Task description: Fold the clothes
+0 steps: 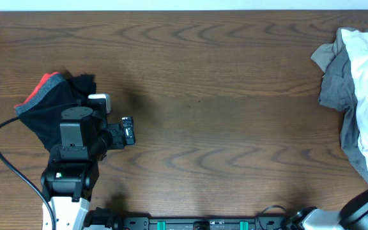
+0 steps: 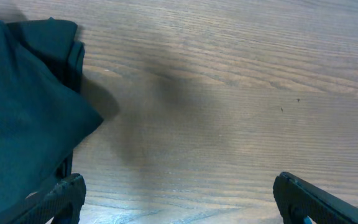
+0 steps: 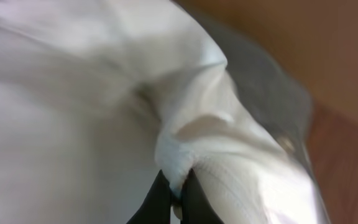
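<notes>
At the near right edge of the table [image 1: 222, 96], the right gripper [image 3: 175, 200] is pinching a raised ridge of the white T-shirt [image 3: 98, 99], its two dark fingers pressing together on the cloth with almost no gap between them. It is taking a hemmed fold, probably because a stitched edge gives a firmer hold for pulling the shirt out of the heap. The overhead view is showing only the arm's dark body here, not the fingertips.

At the near left, the left gripper [image 2: 179, 202] is hanging over bare wood with its fingers spread wide and nothing between them, just beside a dark garment [image 1: 46, 115]. That garment is lying bunched on the left, a red-orange band showing at its far corner.

Farther back on the right, the T-shirt is lying crumpled and unfolded, running off the right edge and resting partly over a grey garment [image 1: 332, 86] that is sticking out toward the left. No patch or label is showing.
</notes>
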`<action>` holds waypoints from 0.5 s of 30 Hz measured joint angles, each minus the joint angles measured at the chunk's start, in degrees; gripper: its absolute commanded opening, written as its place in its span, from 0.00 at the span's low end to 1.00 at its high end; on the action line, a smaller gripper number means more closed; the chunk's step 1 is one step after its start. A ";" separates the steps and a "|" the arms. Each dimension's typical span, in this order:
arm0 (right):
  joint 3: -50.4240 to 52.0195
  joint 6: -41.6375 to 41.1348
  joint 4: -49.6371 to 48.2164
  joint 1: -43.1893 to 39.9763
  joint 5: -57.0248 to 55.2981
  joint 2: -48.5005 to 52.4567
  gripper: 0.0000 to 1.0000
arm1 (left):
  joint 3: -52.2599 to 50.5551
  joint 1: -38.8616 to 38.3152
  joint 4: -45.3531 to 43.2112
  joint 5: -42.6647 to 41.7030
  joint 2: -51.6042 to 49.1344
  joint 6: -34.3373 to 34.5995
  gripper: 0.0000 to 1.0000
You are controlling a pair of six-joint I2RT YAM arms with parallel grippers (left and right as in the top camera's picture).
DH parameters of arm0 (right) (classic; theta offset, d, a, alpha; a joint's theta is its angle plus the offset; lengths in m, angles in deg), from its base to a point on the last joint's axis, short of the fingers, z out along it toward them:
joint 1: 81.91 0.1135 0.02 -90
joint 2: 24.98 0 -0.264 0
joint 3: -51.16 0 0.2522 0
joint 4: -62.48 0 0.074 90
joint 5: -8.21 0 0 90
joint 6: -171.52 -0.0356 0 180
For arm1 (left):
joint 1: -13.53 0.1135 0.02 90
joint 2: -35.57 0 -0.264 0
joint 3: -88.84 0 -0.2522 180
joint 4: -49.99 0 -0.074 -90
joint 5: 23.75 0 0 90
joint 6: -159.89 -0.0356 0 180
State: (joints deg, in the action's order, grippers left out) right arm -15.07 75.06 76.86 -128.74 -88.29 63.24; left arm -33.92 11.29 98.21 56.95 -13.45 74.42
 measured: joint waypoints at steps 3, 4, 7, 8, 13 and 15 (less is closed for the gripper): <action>-0.15 0.81 4.28 7.08 2.05 -7.93 0.01 | 0.00 0.00 0.00 -0.02 0.00 0.00 0.98; -0.26 0.98 6.34 10.12 3.10 -10.54 0.01 | 0.00 0.00 0.00 0.00 0.00 0.00 0.98; -0.39 1.29 12.48 20.39 6.78 -16.41 0.01 | 0.00 0.00 0.00 0.00 0.00 0.00 0.98; -0.44 1.29 14.27 23.61 7.89 -17.49 0.01 | 0.00 0.00 0.00 0.00 0.00 0.00 0.98; -0.48 1.25 23.34 42.34 11.52 -17.66 0.01 | 0.00 0.00 0.00 -0.02 0.00 0.00 0.98; -0.46 1.33 25.49 50.01 11.78 -16.06 0.01 | 0.00 0.00 0.00 -0.02 0.00 0.00 0.98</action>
State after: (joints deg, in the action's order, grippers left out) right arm -15.52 76.39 102.35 -78.73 -76.51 47.18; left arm -33.92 11.29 98.21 56.93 -13.45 74.42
